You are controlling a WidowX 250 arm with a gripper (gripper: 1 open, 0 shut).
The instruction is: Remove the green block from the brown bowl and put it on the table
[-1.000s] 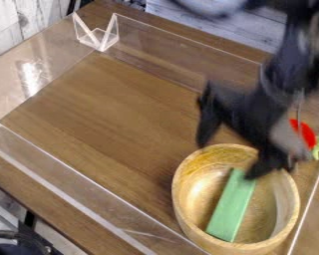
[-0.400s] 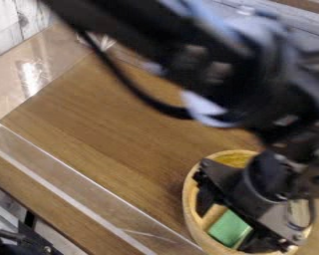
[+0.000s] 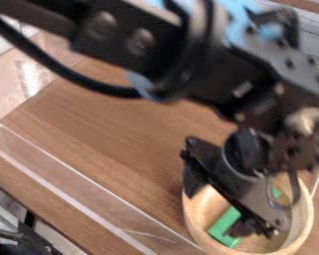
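Observation:
The brown bowl (image 3: 193, 223) sits at the lower right of the table (image 3: 89, 139). Inside it lies the green block (image 3: 227, 229), with only its near end showing under the arm. My black gripper (image 3: 234, 202) points down into the bowl, right over the block. Its jaws stand open, one finger (image 3: 195, 177) near the bowl's left rim and the other toward the block's right side. The picture is blurred, so I cannot tell whether a finger touches the block. The arm hides the far half of the bowl.
Clear acrylic walls (image 3: 63, 204) edge the table along the near left side. The arm's dark links and black cable (image 3: 189, 60) span the upper part of the view and hide the back right of the table.
The arm has swung across the view and the gripper has come down over the bowl. The green block, fully visible a second ago, is now mostly covered.

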